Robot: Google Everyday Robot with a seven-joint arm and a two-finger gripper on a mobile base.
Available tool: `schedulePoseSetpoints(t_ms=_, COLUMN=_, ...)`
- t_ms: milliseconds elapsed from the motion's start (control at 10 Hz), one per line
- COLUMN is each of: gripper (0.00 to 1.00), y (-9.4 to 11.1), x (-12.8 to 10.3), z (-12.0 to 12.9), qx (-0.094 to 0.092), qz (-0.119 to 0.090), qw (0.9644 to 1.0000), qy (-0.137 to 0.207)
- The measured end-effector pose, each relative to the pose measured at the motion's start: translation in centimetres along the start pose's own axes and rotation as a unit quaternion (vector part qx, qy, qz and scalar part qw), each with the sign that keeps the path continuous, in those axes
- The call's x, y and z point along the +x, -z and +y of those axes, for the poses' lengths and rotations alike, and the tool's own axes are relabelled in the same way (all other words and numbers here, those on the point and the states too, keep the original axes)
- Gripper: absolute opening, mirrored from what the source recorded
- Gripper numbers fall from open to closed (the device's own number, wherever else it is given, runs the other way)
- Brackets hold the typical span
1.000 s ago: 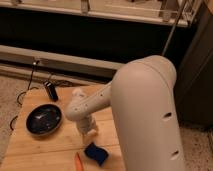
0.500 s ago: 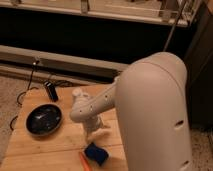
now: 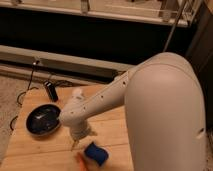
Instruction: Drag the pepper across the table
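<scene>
Where my arm bends down over the front of the desk point(image 3: 35, 155), my claw point(image 3: 75, 145) points downward, its fingers spread wide with nothing between them. Just below it, and slightly to the right as the camera sees it, lies the pepper point(image 3: 80, 161), a small orange sliver near the desk's front edge, partly cut off by the bottom of the view. My fingertips do not touch it. A blue cloth point(image 3: 96, 153) sits just beside the pepper, on its right. A dark pan point(image 3: 42, 120) rests on the desk to the left of my claw, apart from both.
</scene>
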State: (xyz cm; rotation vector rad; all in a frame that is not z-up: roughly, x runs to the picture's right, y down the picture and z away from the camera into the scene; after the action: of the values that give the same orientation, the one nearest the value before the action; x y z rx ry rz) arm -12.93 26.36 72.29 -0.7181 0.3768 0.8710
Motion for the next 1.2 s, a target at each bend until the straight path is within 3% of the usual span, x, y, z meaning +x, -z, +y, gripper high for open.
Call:
schedulePoseSetpoints(t_ms=100, gripper=0.80, y=0.5, x=0.2, z=2.4, qx=-0.019, qz=0.004, qw=0.9989, qy=0.044)
schedulePoseSetpoints(t_ms=300, gripper=0.80, y=0.5, x=1.1, z=5.1, qx=-0.048, qz=0.022, qw=0.9944, qy=0.092)
schedulePoseSetpoints(t_ms=500, gripper=0.80, y=-0.2, x=2.8, z=6.1, qx=-0.063, qz=0.056, qw=0.9900, qy=0.113)
schedulePoseSetpoints(t_ms=800, gripper=0.80, y=-1.1, x=5.1, z=6.0, qx=-0.068, qz=0.107, qw=0.9854, qy=0.114)
schedulePoseSetpoints(t_ms=1200, gripper=0.80, y=-2.3, x=6.2, z=5.9, qx=-0.060, qz=0.150, qw=0.9808, qy=0.108)
